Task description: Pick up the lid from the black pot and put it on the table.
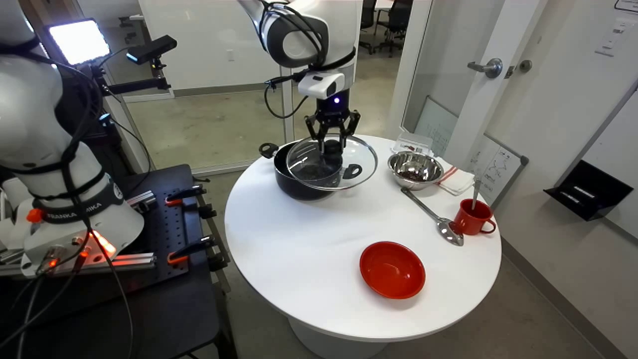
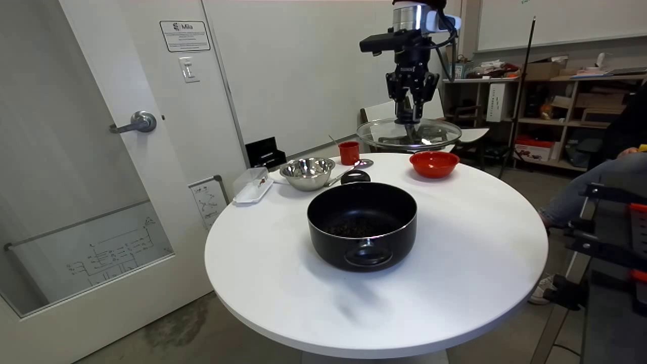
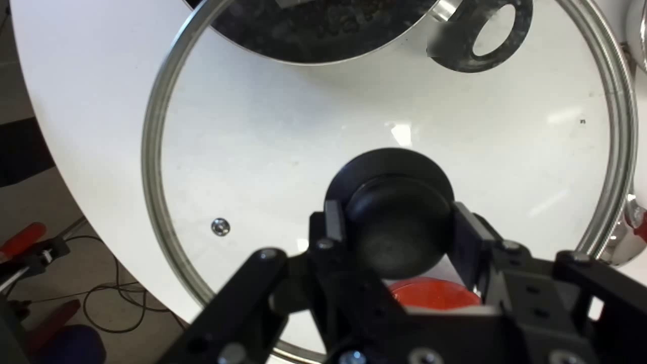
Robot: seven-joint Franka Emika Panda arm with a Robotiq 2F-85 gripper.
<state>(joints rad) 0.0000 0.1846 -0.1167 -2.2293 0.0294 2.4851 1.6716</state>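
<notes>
Robotiq gripper (image 1: pixel 332 144): directed downward, its finger pads (image 3: pixel 333 218) clamped on either side of a round black knob (image 3: pixel 397 237).
Glass lid (image 3: pixel 374 129): immediately beneath the gripper, hanging by that knob in the grip, about level; clear pane bounded by a metal rim (image 3: pixel 620 101), with a small metal fitting (image 3: pixel 220 227) set in the glass.
Round white tabletop (image 2: pixel 470 242): beneath the gripper, with the lid apart from its surface; seen through the glass in the wrist view.
Black pot (image 2: pixel 397 245): upright on the tabletop, uncovered, lower than the gripper and to one side of it; two loop handles; partly visible through the lid in the wrist view. Dark matter on its floor, too indistinct to name.
Red bowl (image 1: pixel 392 270): lower than the gripper, on the side opposite the pot; glimpsed past the knob in the wrist view.
Stainless-steel bowl (image 1: pixel 415 169): lower than the gripper, out past the lid's rim; contents unclear.
Metal spoon (image 1: pixel 443 224): farther from the gripper, its handle end just beside the stainless-steel bowl.
Red mug (image 1: pixel 471 219): well apart from the gripper, near the spoon's head, upright, with a utensil handle (image 1: pixel 475 193) leaning out.
Striped cloth (image 1: pixel 457 179): well apart from the gripper, beyond the stainless-steel bowl.
</notes>
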